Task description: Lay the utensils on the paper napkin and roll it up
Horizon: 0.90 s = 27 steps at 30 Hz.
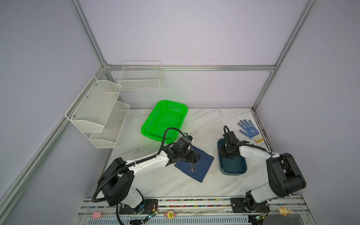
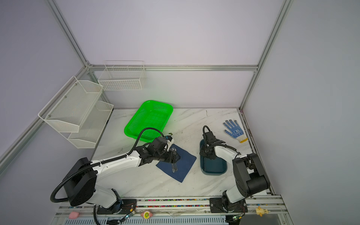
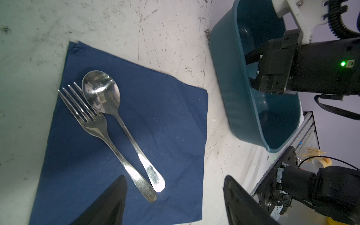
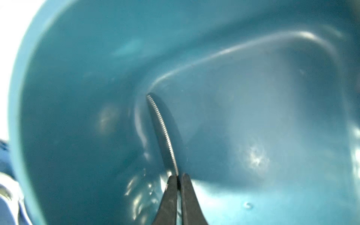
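The dark navy paper napkin (image 1: 204, 165) (image 2: 185, 165) (image 3: 155, 116) lies flat on the marble table. On it lie two of the utensils side by side, a fork (image 3: 97, 124) and a spoon (image 3: 101, 91), their handles close together near my left gripper (image 3: 174, 177) (image 1: 194, 156). That gripper hovers open just above the napkin, holding nothing. My right gripper (image 4: 178, 175) (image 1: 226, 153) reaches down into the dark teal tray (image 1: 233, 167) (image 4: 78, 78). It is shut on a knife (image 4: 161, 126), whose serrated edge faces the camera and whose tip reaches the tray's floor.
A green basket (image 1: 164, 120) sits behind the napkin. At the back right lies a blue-dotted white glove (image 1: 249, 130). A white mesh shelf (image 1: 97, 111) and a wire basket (image 1: 140, 76) hang on the left and back walls.
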Each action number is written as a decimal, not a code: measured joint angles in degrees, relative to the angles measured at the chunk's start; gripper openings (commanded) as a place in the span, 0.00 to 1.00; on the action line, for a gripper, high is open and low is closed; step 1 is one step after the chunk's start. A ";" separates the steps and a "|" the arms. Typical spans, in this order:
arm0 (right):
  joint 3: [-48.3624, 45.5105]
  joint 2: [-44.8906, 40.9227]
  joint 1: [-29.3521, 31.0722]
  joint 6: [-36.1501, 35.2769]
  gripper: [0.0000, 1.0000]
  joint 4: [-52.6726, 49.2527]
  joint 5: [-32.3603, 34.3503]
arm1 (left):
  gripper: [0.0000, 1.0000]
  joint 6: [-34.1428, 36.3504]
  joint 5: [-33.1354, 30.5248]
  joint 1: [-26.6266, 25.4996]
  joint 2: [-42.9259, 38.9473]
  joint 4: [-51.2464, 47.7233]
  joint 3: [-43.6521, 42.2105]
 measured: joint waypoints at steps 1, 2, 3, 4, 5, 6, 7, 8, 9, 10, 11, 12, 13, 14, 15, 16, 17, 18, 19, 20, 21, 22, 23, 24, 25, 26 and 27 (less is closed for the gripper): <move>-0.52 0.00 0.04 0.02 0.09 -0.15 -0.72 | 0.77 0.00 0.00 0.00 0.00 0.00 0.00; -0.94 -0.02 0.15 0.02 0.09 -0.37 -1.22 | 0.77 0.00 0.00 0.00 0.00 0.00 0.00; -1.07 -0.11 0.17 0.02 0.10 -0.39 -1.68 | 0.77 0.00 -0.02 0.00 0.00 0.00 0.00; -1.07 -0.20 0.17 0.02 0.10 -0.35 -2.14 | 0.77 0.00 0.00 0.00 0.00 0.00 0.00; -1.09 -0.24 0.17 0.00 0.10 -0.35 -2.47 | 0.77 0.00 -0.02 0.00 0.00 0.00 0.00; -1.14 -0.24 0.17 -0.02 0.10 -0.35 -2.80 | 0.77 0.00 0.00 0.00 0.00 0.00 0.00; -1.16 -0.24 0.17 -0.04 0.10 -0.35 -3.02 | 0.77 0.00 -0.02 0.00 0.00 0.00 0.00; -1.22 -0.24 0.17 -0.09 0.12 -0.24 -3.32 | 0.77 0.00 -0.02 0.00 0.00 0.00 0.00; -1.22 -0.28 0.17 -0.11 0.14 -0.24 -3.69 | 0.77 0.00 -0.02 0.00 0.00 0.00 0.00; -1.22 -0.42 0.17 -0.07 0.15 -0.24 -3.98 | 0.77 0.00 0.00 0.00 0.00 0.00 0.00; -1.25 -0.59 0.17 -0.02 0.17 -0.26 -4.42 | 0.77 0.00 0.00 0.00 0.00 0.00 0.00; -1.40 -0.96 0.17 0.17 0.19 -0.31 -4.76 | 0.77 0.00 0.00 0.00 0.00 0.00 0.00; -1.53 -1.31 0.17 0.42 0.20 -0.48 -4.90 | 0.77 0.00 0.00 0.00 0.00 0.00 0.00; -1.73 -1.86 0.17 0.83 0.21 -0.85 -5.03 | 0.77 0.00 0.00 0.00 0.00 0.00 0.00; -1.75 -2.47 0.17 1.20 0.22 -1.36 -5.05 | 0.77 0.00 0.00 0.00 0.00 0.00 0.00; -1.75 -3.06 0.17 1.44 0.22 -1.57 -5.09 | 0.77 0.00 0.00 0.00 0.00 0.00 0.00; -1.75 -3.72 0.15 1.68 0.23 -1.62 -5.14 | 0.77 0.00 0.02 0.00 0.00 0.00 0.00; -1.75 -4.37 0.15 1.92 0.24 -1.64 -5.22 | 0.77 0.00 0.02 0.00 0.00 0.00 0.00; -1.75 -4.79 0.15 2.01 0.25 -1.66 -5.35 | 0.77 0.00 0.02 0.00 0.00 0.00 0.00; -1.75 -5.14 0.15 2.19 0.25 -1.62 -5.70 | 0.77 0.00 0.02 0.00 0.00 0.00 0.00; -1.75 -5.27 0.15 2.19 0.26 -1.60 -6.05 | 0.77 0.02 0.02 0.00 0.00 0.00 0.00; -1.75 -5.27 0.15 2.19 0.26 -1.57 -6.25 | 0.77 0.00 0.02 0.00 0.00 0.00 0.00; -1.79 -5.20 0.15 2.16 0.26 -1.57 -6.43 | 0.77 0.02 0.02 0.00 0.00 0.00 0.00; -1.88 -5.14 0.15 2.16 0.26 -1.68 -6.38 | 0.77 0.02 0.02 0.00 0.00 0.00 0.00; -1.88 -5.01 0.15 2.16 0.26 -1.86 -6.10 | 0.77 0.02 0.02 0.00 0.00 0.00 0.00; -1.88 -4.81 0.15 2.14 0.27 -2.03 -5.81 | 0.77 0.02 0.04 0.00 0.00 0.00 0.00; -1.88 -4.50 0.15 2.12 0.27 -2.32 -5.49 | 0.77 0.02 0.04 0.00 0.00 0.00 0.00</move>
